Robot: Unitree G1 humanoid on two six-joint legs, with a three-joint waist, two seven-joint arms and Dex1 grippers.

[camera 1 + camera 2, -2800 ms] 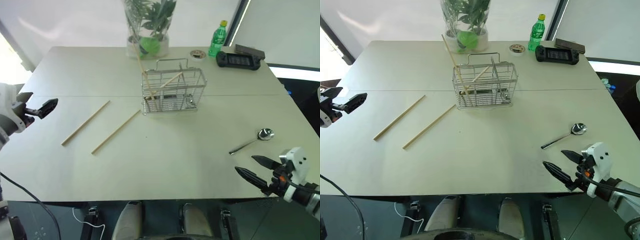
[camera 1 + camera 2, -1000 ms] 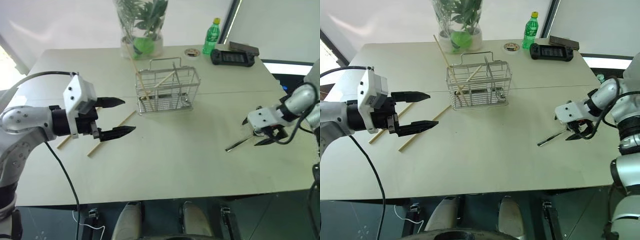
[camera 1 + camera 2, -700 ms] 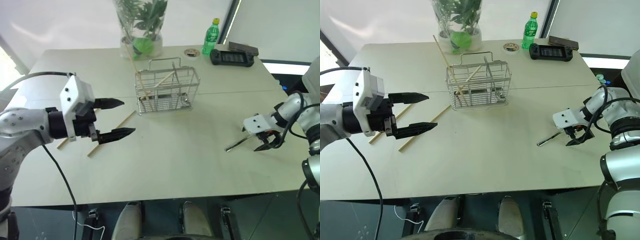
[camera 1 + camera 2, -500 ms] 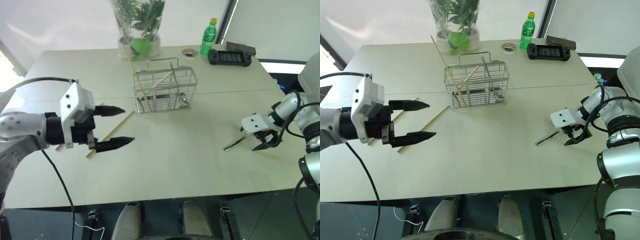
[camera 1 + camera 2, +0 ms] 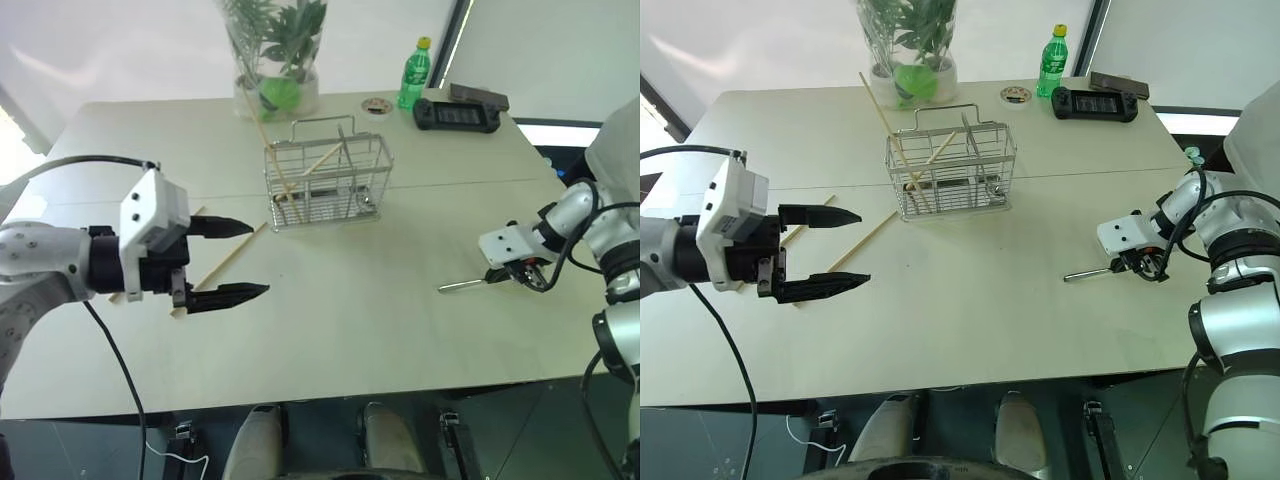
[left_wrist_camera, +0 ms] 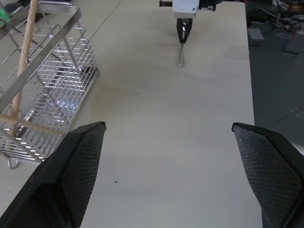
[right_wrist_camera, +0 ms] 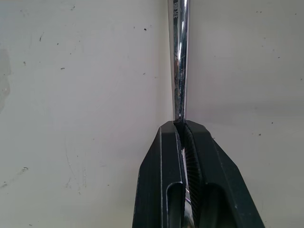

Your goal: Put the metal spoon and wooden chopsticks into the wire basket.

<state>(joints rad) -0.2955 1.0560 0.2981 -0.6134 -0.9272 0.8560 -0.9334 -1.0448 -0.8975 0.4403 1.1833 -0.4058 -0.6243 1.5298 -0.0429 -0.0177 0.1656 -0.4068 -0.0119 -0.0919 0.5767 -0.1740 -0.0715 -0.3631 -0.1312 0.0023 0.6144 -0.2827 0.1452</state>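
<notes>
Your left gripper (image 5: 230,259) hangs above the left part of the table (image 5: 330,330) with its two black fingers spread wide and nothing between them. Beneath and just beyond it, two wooden chopsticks (image 5: 228,258) lie flat on the table surface, side by side and running diagonally toward the basket; the arm covers part of the nearer-left one.

Toward the middle of the table, the wire basket (image 5: 327,186) stands upright with its loop handle on top. Two further chopsticks (image 5: 885,122) rest inside it, one leaning steeply out over the rim toward the plant vase (image 5: 272,60), the other lying at a shallow angle across the top. The vase stands behind the basket at the far edge.

Further right along the far edge you have a green bottle (image 5: 410,76), a small round item I cannot identify, and a dark handheld device (image 5: 462,112).

At the right side, your right gripper (image 7: 183,142) points down at the table and is clamped on the metal spoon (image 7: 178,61) at its handle. The handle runs out from the fingertips along the table surface; the spoon's bowl is hidden by the gripper.
</notes>
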